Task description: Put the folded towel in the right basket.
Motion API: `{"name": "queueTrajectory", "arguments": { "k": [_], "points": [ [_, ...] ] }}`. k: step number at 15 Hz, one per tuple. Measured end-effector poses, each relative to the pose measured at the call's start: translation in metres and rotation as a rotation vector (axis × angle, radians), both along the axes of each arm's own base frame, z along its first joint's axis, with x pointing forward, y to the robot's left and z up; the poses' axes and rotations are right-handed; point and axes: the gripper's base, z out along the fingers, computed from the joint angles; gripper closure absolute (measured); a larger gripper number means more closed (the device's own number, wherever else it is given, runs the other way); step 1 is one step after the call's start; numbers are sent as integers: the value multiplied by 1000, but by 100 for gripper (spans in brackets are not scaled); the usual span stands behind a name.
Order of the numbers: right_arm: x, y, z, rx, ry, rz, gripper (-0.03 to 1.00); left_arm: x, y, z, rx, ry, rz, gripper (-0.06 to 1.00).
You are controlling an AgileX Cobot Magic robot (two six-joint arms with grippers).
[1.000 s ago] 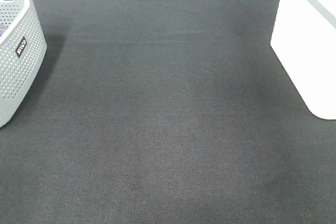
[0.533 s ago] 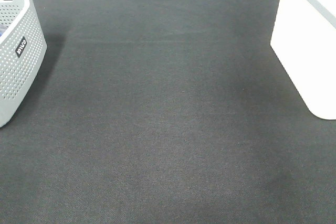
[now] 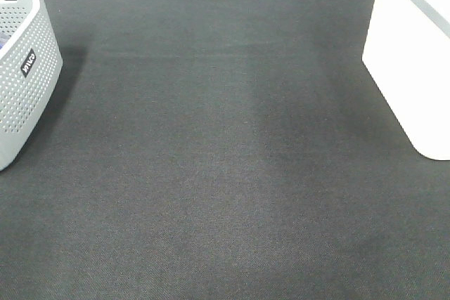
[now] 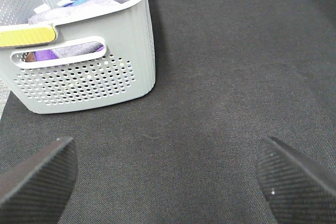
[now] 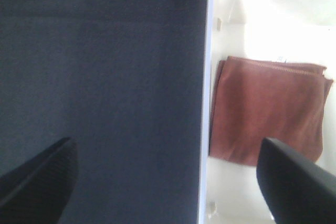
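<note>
The folded towel point(image 5: 265, 111), reddish-brown with a small white tag on one edge, lies flat on the floor of the white right basket point(image 5: 231, 9), seen in the right wrist view. In the exterior view the right basket point(image 3: 411, 54) stands at the right edge and the towel is hidden inside it. My right gripper point(image 5: 165, 182) is open and empty, above the basket's rim, its fingertips point(image 5: 294, 182) wide apart. My left gripper point(image 4: 168, 177) is open and empty over the dark mat, near the grey basket. Neither gripper shows in the exterior view.
A grey perforated basket point(image 3: 24, 75) with a black label stands at the left edge; in the left wrist view it point(image 4: 84, 72) holds blue and purple cloths. A dark mat point(image 3: 218, 159) covers the table between the baskets.
</note>
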Motion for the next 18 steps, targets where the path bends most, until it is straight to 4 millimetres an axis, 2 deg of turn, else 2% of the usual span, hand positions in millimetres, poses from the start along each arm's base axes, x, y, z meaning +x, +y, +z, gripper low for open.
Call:
{"name": "queueTrajectory", "arguments": {
  "k": [3, 4, 5, 10, 11, 12, 13, 15, 16, 18],
  "points": [
    [-42, -1, 4, -27, 26, -7, 10, 0, 0, 0, 0, 0, 0, 7],
    [-71, -3, -1, -48, 56, -12, 10, 0, 0, 0, 0, 0, 0, 7],
    [-88, -4, -4, -64, 72, -16, 10, 0, 0, 0, 0, 0, 0, 7],
    [-185, -4, -58, -96, 213, -16, 10, 0, 0, 0, 0, 0, 0, 7],
    [-214, -3, -76, -95, 239, -15, 10, 0, 0, 0, 0, 0, 0, 7],
    [-224, -3, -81, -95, 244, -15, 10, 0, 0, 0, 0, 0, 0, 7],
    [-250, -2, -96, -95, 249, -14, 10, 0, 0, 0, 0, 0, 0, 7],
    [-280, -2, -109, -100, 199, -19, 10, 0, 0, 0, 0, 0, 0, 7],
    [-280, -2, -109, -100, 199, -19, 10, 0, 0, 0, 0, 0, 0, 7],
    [-304, -2, -113, -109, 82, -27, 10, 0, 0, 0, 0, 0, 0, 7]
  ]
}}
